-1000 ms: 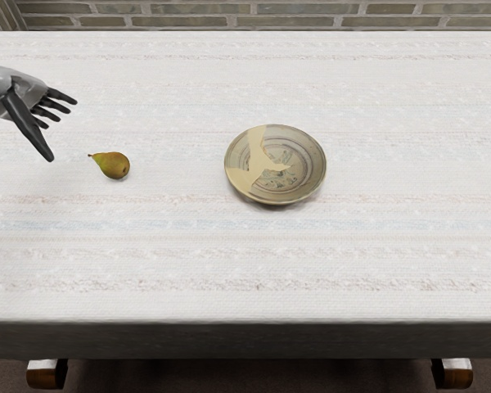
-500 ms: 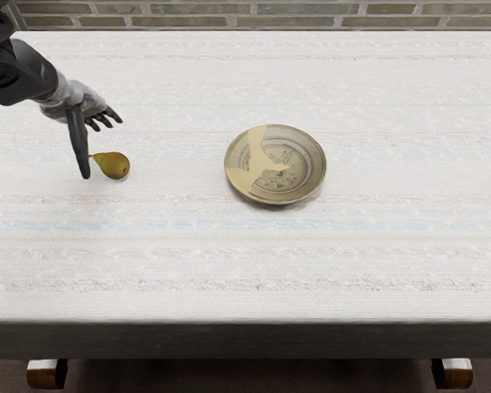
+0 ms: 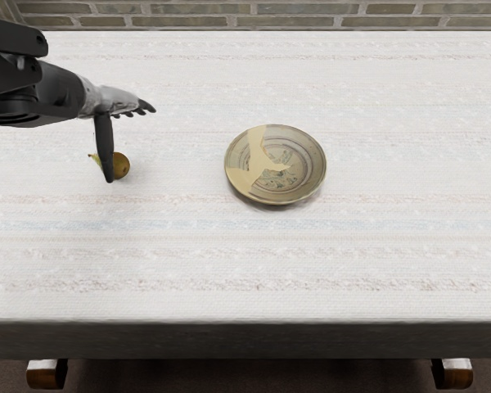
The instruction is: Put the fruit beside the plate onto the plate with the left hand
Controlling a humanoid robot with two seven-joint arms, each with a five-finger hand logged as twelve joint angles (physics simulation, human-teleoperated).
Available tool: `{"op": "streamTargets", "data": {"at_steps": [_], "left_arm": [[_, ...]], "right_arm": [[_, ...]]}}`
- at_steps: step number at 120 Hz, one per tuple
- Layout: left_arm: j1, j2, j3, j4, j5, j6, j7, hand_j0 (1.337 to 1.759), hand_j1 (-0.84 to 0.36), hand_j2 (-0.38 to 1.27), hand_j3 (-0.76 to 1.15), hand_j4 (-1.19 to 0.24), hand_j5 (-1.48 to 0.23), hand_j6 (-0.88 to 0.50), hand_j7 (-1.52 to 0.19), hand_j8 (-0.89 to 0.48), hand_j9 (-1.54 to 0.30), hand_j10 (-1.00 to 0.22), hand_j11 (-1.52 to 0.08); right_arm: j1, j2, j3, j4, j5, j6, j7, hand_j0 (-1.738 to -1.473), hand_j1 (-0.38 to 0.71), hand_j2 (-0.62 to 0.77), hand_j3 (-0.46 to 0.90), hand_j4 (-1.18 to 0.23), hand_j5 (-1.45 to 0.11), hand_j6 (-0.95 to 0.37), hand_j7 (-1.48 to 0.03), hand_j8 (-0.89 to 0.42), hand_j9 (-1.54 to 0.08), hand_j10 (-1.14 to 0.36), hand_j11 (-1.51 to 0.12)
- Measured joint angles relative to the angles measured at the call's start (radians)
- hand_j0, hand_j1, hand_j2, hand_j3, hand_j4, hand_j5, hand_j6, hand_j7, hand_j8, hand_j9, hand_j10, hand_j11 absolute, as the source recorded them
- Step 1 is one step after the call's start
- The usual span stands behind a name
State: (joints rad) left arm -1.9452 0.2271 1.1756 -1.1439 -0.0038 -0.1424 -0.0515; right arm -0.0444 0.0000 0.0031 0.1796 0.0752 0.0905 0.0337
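1. Progress: nothing delivered yet. The pear (image 3: 123,165) lies on the surface (image 3: 229,262), not on the plate (image 3: 275,164).
2. The pear sits just under the left hand (image 3: 112,105), low against the surface. It is partly hidden behind one digit (image 3: 105,151).
3. The plate is bare and lies well beyond the fingertips, off in the direction they point. A wide strip of open surface separates it from the hand and pear.
4. Judgement: this is the reach-and-close stage. Grasp, lift, carry across to the plate and release are all left to do.
5. Hand state: spread and holding nothing. The fingers (image 3: 141,106) fan out roughly level above the pear, tips toward the plate. The one digit hangs straight down from the palm, its tip at about surface level.
6. That digit crosses the pear's stem side, the side away from the plate. Whether it touches the fruit or only passes in front cannot be told from this view.
7. Arm pose: the forearm (image 3: 33,86) comes in from the left edge, nearly level, wrist straight, palm turned downward over the fruit.
8. Judgement: the fingers stand higher than the pear, so the hand likely needs to drop before it can close round it.
9. Right arm: not seen.
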Motion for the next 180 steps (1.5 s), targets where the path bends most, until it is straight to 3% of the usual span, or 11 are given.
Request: {"op": "streamTargets", "data": {"at_steps": [15, 23, 50, 127, 180], "left_arm": [[0.088, -0.035, 0.004, -0.001, 0.008, 0.145, -0.013, 1.658, 0.34, 0.0, 0.0, -0.01, -0.01, -0.01, -0.01, -0.01, -0.01, -0.01, -0.01], [0.097, -0.037, 0.005, -0.002, 0.01, 0.205, -0.016, 1.658, 0.34, 0.0, 0.0, -0.01, -0.01, -0.01, -0.01, -0.01, -0.01, -0.01, -0.01], [0.188, -0.038, 0.01, 0.01, 0.012, 0.268, -0.019, 1.658, 0.34, 0.0, 0.0, -0.01, -0.02, -0.01, -0.02, -0.01, -0.02, -0.01, -0.02], [0.302, -0.063, 0.008, 0.142, 0.017, 0.352, -0.019, 1.658, 0.22, 0.02, 0.0, -0.11, -0.14, -0.11, -0.14, -0.11, -0.14, -0.11, -0.14], [0.33, -0.066, 0.009, 0.166, 0.016, 0.358, -0.019, 1.658, 0.17, 0.03, 0.0, -0.15, -0.19, -0.15, -0.19, -0.15, -0.19, -0.15, -0.19]], "right_arm": [[0.0, 0.0, 0.0, 0.0, 0.0, 0.0, 0.0, -1.658, -0.34, 0.0, 0.0, -0.01, -0.01, -0.01, -0.01, -0.01, -0.01, -0.01, -0.01], [0.0, 0.0, 0.0, 0.0, 0.0, 0.0, 0.0, -1.658, -0.34, 0.0, 0.0, -0.01, -0.01, -0.01, -0.01, -0.01, -0.01, -0.01, -0.01], [0.0, 0.0, 0.0, 0.0, 0.0, 0.0, 0.0, -1.658, -0.34, 0.0, 0.0, -0.01, -0.01, -0.01, -0.01, -0.01, -0.01, -0.01, -0.01], [0.0, 0.0, 0.0, 0.0, 0.0, 0.0, 0.0, -1.658, -0.34, 0.0, 0.0, -0.01, -0.01, -0.01, -0.01, -0.01, -0.01, -0.01, -0.01], [0.0, 0.0, 0.0, 0.0, 0.0, 0.0, 0.0, -1.658, -0.34, 0.0, 0.0, -0.01, -0.01, -0.01, -0.01, -0.01, -0.01, -0.01, -0.01]]}}
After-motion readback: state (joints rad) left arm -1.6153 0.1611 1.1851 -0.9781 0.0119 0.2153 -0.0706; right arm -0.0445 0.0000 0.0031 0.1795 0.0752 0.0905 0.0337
